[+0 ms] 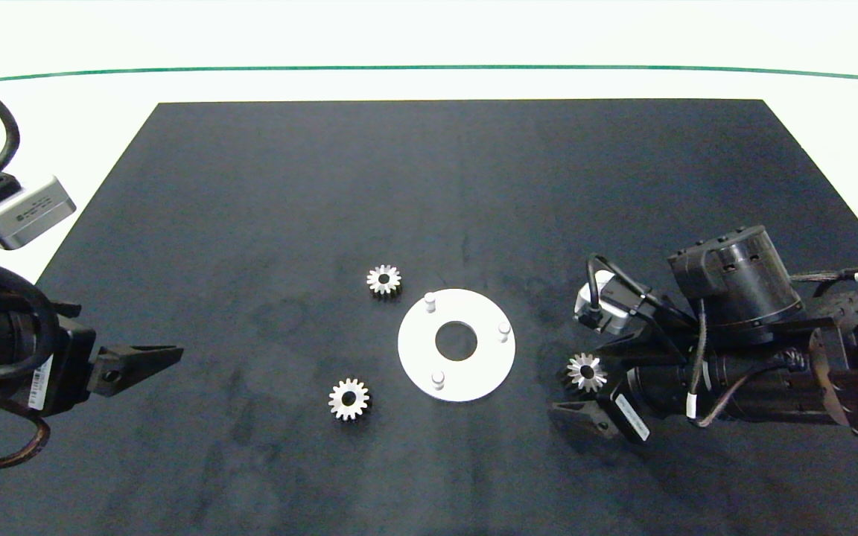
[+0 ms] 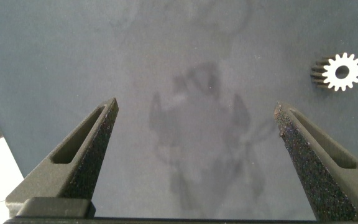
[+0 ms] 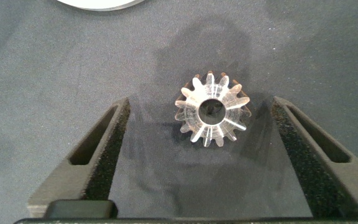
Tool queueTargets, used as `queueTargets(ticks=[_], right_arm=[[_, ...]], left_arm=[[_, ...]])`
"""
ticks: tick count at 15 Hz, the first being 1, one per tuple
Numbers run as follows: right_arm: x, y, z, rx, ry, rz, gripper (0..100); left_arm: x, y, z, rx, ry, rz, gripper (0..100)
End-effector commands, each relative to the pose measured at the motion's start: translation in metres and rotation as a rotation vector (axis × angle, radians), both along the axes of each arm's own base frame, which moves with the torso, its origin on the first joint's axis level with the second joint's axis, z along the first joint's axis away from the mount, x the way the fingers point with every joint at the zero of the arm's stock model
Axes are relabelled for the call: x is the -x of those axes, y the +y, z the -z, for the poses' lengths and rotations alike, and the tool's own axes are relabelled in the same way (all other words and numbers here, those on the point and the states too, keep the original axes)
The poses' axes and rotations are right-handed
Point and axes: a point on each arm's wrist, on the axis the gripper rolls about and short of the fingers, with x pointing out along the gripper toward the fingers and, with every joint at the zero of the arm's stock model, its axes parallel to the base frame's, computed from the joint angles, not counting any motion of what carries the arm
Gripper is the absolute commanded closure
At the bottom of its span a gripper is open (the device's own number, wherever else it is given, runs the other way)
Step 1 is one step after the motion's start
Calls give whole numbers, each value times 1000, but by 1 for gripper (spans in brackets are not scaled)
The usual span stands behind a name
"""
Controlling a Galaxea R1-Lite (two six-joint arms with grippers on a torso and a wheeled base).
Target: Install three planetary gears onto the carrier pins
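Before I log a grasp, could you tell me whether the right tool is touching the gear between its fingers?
Apart. The right wrist view shows the gear lying on the mat with dark mat visible between it and each finger of the open right tool.

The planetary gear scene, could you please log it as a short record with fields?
carrier disc: flat on the black mat, three pins bare
gears: three, all lying on the mat, none installed
right gripper: open, fingers either side of one gear, not touching
left gripper: open, empty, at the mat's left edge
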Motion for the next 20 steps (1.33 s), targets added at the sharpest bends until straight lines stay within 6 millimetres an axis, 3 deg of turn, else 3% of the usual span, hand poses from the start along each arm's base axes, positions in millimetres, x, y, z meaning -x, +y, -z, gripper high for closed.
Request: queueTargets(ticks=[1, 20], right_arm=[[-2, 1, 3, 7, 8, -2, 16], [-3, 2, 2, 28, -19, 9, 54]], left_arm=[[2, 1, -1, -1, -4, -1, 0], [2, 1, -1, 1, -8, -4, 0]])
